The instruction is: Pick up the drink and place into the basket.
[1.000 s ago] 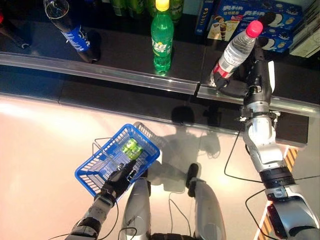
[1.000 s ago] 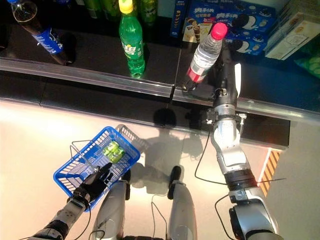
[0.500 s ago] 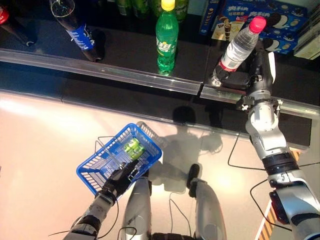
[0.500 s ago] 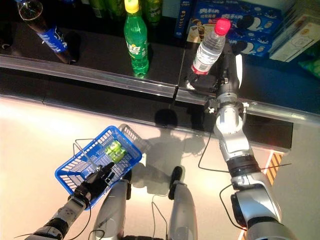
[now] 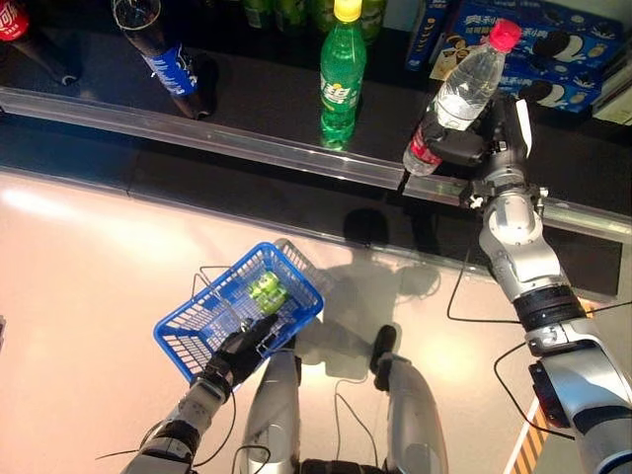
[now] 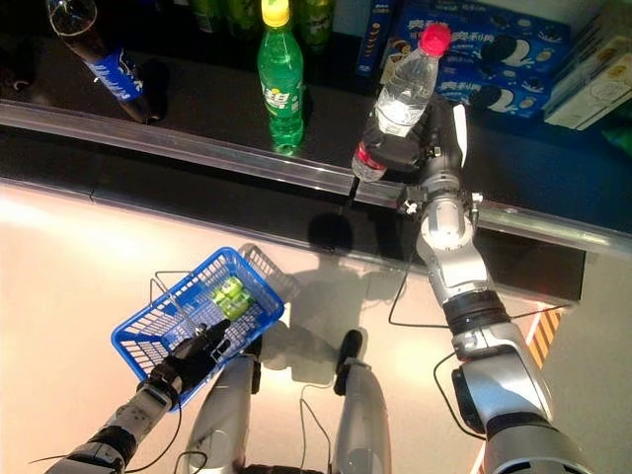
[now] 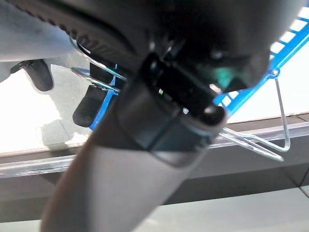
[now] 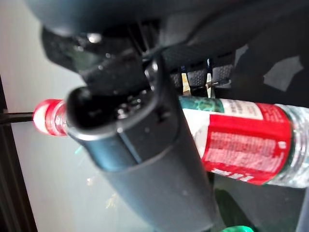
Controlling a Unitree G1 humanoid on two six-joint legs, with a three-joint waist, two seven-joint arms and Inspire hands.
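Note:
A clear water bottle (image 5: pixel 459 91) with a pink-red cap and a red label stands at the shelf's front edge, cap pointing away from me. My right hand (image 5: pixel 472 148) is closing on its lower half. In the right wrist view the thumb (image 8: pixel 140 159) crosses the bottle (image 8: pixel 251 140). Low on the floor side hangs a blue wire basket (image 5: pixel 207 294), with my left hand (image 5: pixel 237 355) gripping its wire handle. Green cans (image 5: pixel 263 289) lie inside it. In the left wrist view the basket's wire handle (image 7: pixel 270 145) shows.
On the dark shelf stand a green soda bottle (image 5: pixel 341 74), a cola bottle with a blue label (image 5: pixel 163 49) and another cola bottle (image 5: pixel 15 20). Blue cookie boxes (image 5: pixel 538 39) sit at the back right. A metal rail (image 5: pixel 247 148) edges the shelf.
My right hand has moved a little down and sideways and is closing on the water bottle. The left hand and basket stay put.

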